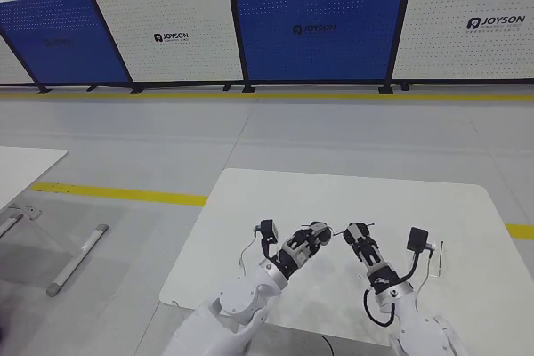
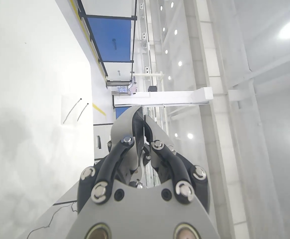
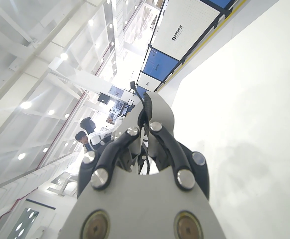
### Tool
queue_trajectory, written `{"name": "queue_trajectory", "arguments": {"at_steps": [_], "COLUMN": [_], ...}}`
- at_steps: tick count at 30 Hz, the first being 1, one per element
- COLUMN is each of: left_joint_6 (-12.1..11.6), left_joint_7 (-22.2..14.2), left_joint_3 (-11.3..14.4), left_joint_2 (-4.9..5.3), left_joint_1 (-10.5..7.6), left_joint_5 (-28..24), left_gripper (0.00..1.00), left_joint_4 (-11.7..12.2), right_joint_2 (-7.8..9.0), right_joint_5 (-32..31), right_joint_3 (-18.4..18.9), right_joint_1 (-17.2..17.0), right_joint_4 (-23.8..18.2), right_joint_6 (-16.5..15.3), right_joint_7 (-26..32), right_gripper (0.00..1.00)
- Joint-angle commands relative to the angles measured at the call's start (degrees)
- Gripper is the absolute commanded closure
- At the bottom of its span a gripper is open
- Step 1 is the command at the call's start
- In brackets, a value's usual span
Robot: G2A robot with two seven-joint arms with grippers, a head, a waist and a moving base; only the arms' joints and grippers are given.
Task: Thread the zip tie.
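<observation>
Nearest the lens, the right end effector (image 3: 146, 100) has its fingers pressed together on a black zip tie (image 3: 135, 89). A short length of strap juts past the fingertips and ends in the small square head. The left end effector (image 2: 142, 115) is closed too. A thin dark line runs down the seam between its pads, but we cannot tell whether that is a strap or just the seam.

From the top view, both end effectors hang tip to tip above the desk (image 1: 338, 191), over its middle and nearer the near edge than the far one. So the held tie is up in the air, not lying down. Two spare ties (image 2: 72, 110) lie side by side on the desk toward its right edge, well apart from the arms.

We judge the tie to be very light, thin and springy. It should bend easily across its flat face, resist twisting, and flick away if the pinch loosens. The smooth strap is likely slippery between the pads.

We would hold it close behind the head, as it appears to be held now, so the slot stays steady. We would grip the tail a short way back from its tip, flat faces against the pads. A long free end would droop and miss the slot. The ties on the desk lie flat, so they would be awkward to lift.
</observation>
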Motion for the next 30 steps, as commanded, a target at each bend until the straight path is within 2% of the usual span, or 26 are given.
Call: {"name": "queue_trajectory", "arguments": {"at_steps": [1, 5, 9, 23, 30], "left_joint_6": [-0.3, -0.3, 0.3, 0.5, -0.2], "left_joint_7": [1.8, 1.9, 0.5, 1.2, 0.1], "left_joint_3": [0.7, 2.0, 2.0, 1.9, 1.7], "left_joint_2": [0.01, -0.25, -0.37, -0.43, -0.84], "left_joint_1": [0.0, 0.12, -0.17, -0.34, -0.59], "left_joint_5": [5.2, 5.3, 3.2, 3.8, -2.1], "left_gripper": [1.0, 1.0, 1.0, 1.0, 1.0], "left_joint_4": [0.2, 0.2, 0.4, 0.6, 1.3], "right_joint_2": [-0.03, -0.06, -0.08, -0.13, -0.37], "right_joint_5": [-0.1, -0.3, -1.0, -0.7, 3.1], "right_joint_3": [0.2, 0.6, 0.6, 0.7, 1.2], "right_joint_1": [-0.1, -0.3, -0.3, -0.4, -0.4], "right_joint_4": [-0.1, -0.2, 0.1, 0.2, 1.0], "right_joint_6": [-0.2, -0.2, 0.5, 0.8, -0.3], "right_joint_7": [-0.2, -0.2, 0.7, 0.6, 1.6], "right_gripper": [1.0, 1.0, 1.0, 1.0, 1.0]}}
